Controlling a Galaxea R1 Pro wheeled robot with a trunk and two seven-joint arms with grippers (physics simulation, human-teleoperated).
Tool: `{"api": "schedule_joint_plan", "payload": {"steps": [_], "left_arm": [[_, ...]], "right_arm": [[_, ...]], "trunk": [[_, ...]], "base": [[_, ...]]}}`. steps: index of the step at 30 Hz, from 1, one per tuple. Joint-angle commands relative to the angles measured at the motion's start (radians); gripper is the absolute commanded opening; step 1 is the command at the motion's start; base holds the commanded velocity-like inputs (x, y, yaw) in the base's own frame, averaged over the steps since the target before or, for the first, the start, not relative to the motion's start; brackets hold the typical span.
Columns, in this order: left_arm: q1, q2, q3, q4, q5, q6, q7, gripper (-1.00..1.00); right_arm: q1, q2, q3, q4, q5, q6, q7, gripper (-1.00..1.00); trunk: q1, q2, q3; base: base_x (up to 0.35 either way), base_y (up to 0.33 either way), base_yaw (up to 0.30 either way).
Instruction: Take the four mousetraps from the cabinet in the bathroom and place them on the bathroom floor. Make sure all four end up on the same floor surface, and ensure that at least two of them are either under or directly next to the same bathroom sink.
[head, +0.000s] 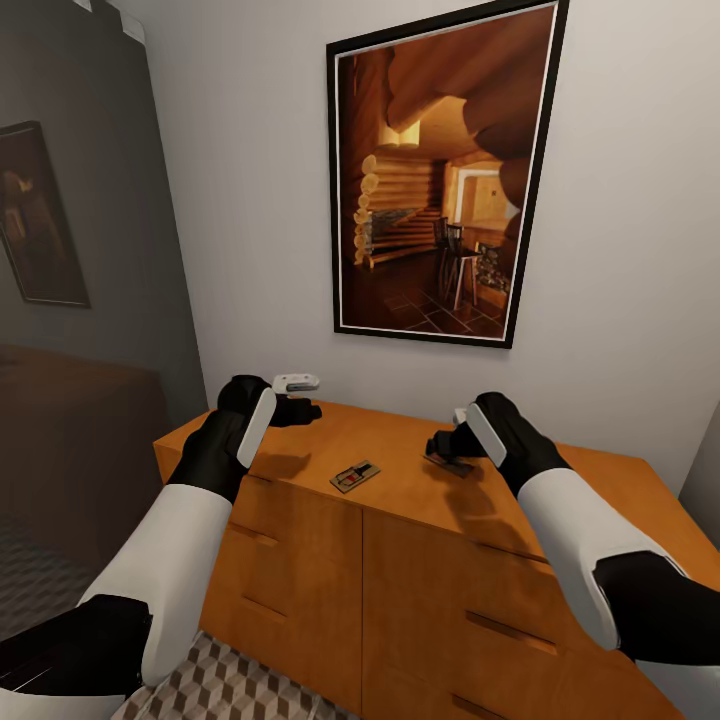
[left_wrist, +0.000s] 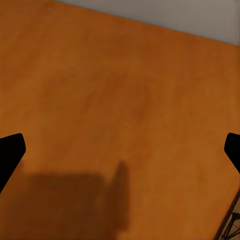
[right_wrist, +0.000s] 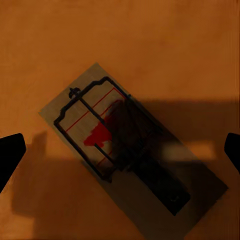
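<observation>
The orange-brown cabinet stands against the pale wall, and both my grippers hover over its top. One mousetrap lies flat on the top between them. A second mousetrap lies right beneath my right gripper, whose fingers stand wide apart on either side of it without touching. My left gripper is open over bare wood, and the edge of a mousetrap shows in a corner of the left wrist view. A strip of cube-pattern floor shows below the drawer fronts.
A large framed picture of a log interior hangs on the wall above the cabinet. To the left is a dark grey wall with another framed picture and a low dark brown piece of furniture.
</observation>
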Motion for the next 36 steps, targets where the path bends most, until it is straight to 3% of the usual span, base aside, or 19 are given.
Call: {"api": "schedule_joint_plan", "payload": {"steps": [1, 36], "left_arm": [[-0.001, 0.0, -0.001, -0.001, 0.011, 0.003, 0.01, 1.0], [-0.001, 0.0, -0.001, 0.02, 0.01, 0.002, 0.01, 1.0]], "right_arm": [[-0.001, 0.001, 0.005, -0.005, -0.01, 0.003, -0.009, 1.0], [-0.001, 0.001, 0.012, -0.01, -0.003, 0.003, -0.01, 1.0]], "trunk": [[0.0, -0.001, -0.001], [0.0, -0.001, -0.001]], "base": [[0.0, 0.0, 0.0], [0.0, 0.0, 0.0]]}}
